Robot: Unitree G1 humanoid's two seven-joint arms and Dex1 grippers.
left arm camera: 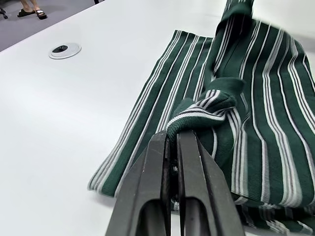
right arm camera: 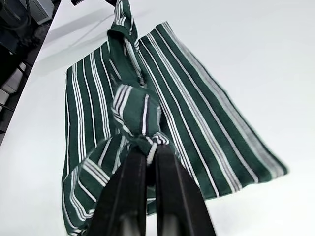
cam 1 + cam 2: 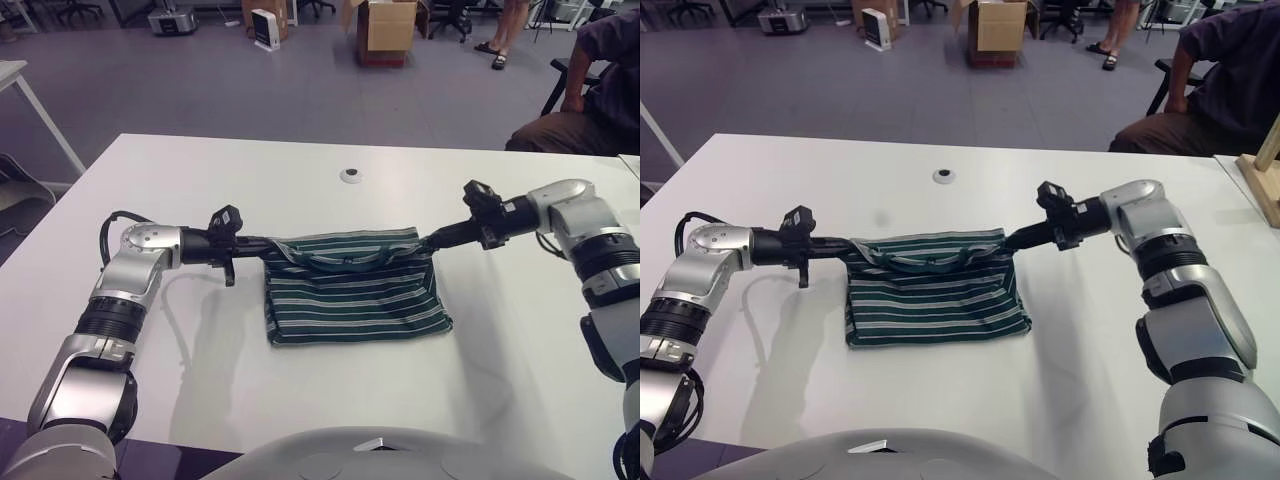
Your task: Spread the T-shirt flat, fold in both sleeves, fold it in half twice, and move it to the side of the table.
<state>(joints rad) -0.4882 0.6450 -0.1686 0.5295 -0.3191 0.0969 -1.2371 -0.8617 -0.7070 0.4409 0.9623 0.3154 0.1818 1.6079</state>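
Note:
The T-shirt point(image 3: 350, 295), dark green with white stripes, lies folded into a rectangle at the middle of the white table point(image 3: 200, 180). Its upper layer is lifted off the surface at both ends. My left gripper point(image 3: 272, 243) is shut on the left end of that layer, where a bunch of cloth point(image 1: 199, 110) sits between its fingers point(image 1: 157, 162). My right gripper point(image 3: 430, 240) is shut on the right end of that layer, with a knot of fabric point(image 2: 140, 125) pinched above its fingers point(image 2: 165, 172). The near half of the shirt rests flat on the table.
A small round cable grommet point(image 3: 351, 175) sits in the table beyond the shirt. A wooden stand point(image 3: 1262, 185) is at the right table edge. Bare tabletop lies left, right and in front of the shirt. A cardboard box point(image 3: 385, 28) stands on the floor behind.

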